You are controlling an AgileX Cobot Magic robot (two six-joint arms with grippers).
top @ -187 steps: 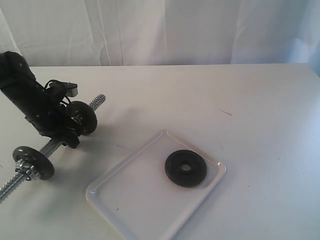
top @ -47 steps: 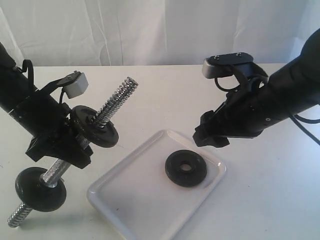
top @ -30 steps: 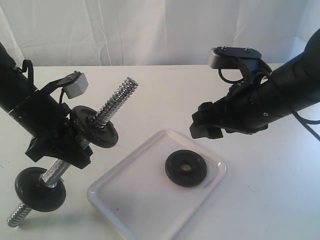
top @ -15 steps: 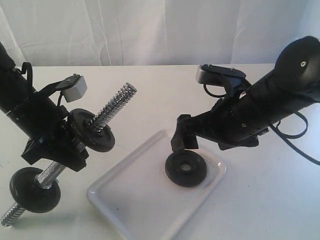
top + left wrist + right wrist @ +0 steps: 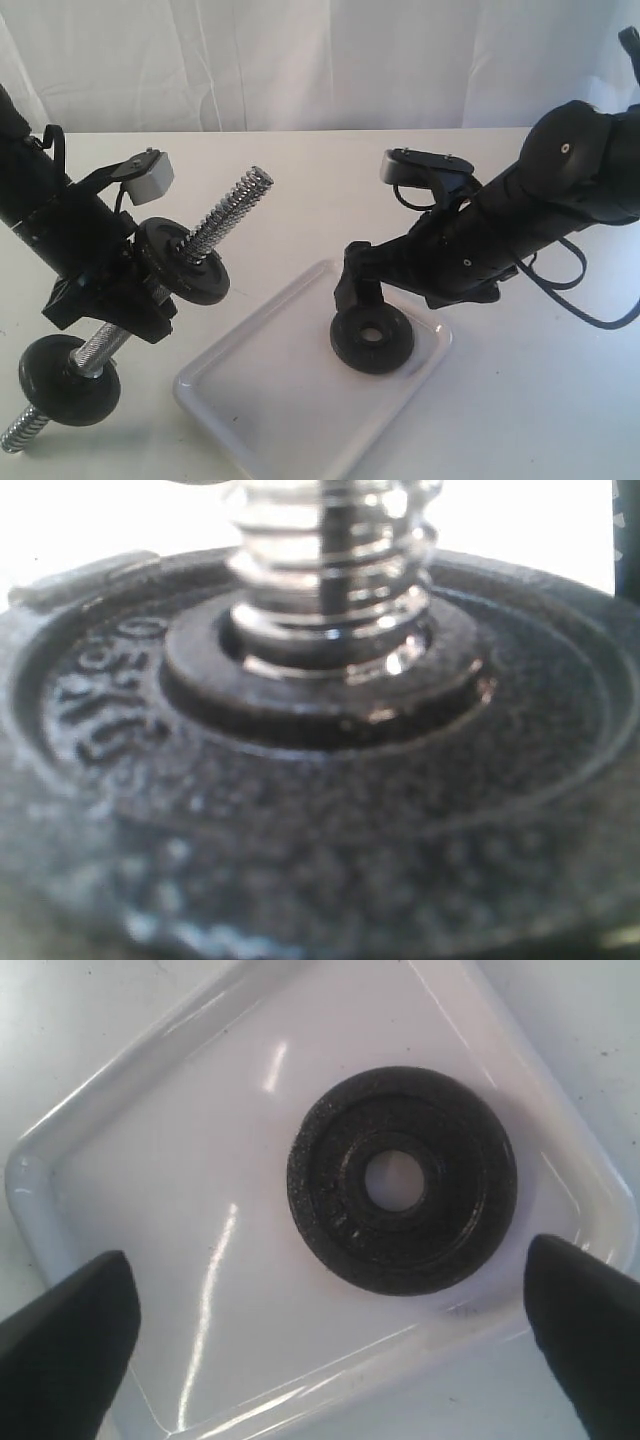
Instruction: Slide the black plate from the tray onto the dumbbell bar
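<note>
- The black plate (image 5: 372,340) lies flat in the tray (image 5: 270,400), up toward the tray's right-hand corner as I look at it, close to the rim but not touching it.
- It is a round, matte-black disc with a grainy, pebbled face. In the right wrist view (image 5: 402,1180) a recessed ring surrounds a small centre hole, and the white tray (image 5: 180,1210) shows through that hole.
- The tray is glossy white, shallow, with rounded corners, and sits askew on the white bench (image 5: 400,180).
- The right pincer (image 5: 358,290) hangs just over the plate's far edge. From its own camera the pincer (image 5: 325,1260) is spread wide, with one dark fingertip (image 5: 80,1330) on each side of the plate, clear of it and holding nothing.
- The left pincer (image 5: 120,295) is clamped round the dumbbell bar (image 5: 225,215) and holds it off the bench at a slant, with the threaded chrome end pointing up and to the right.
- Two more black discs are on the bar: the upper disc (image 5: 185,262) just above the left pincer and the lower disc (image 5: 68,365) below it, near the bar's low end.
- In the left wrist view the upper disc (image 5: 300,830) fills the frame, with raised lettering I cannot read, and the bar's coarse thread (image 5: 330,540) rises through its centre.
</note>
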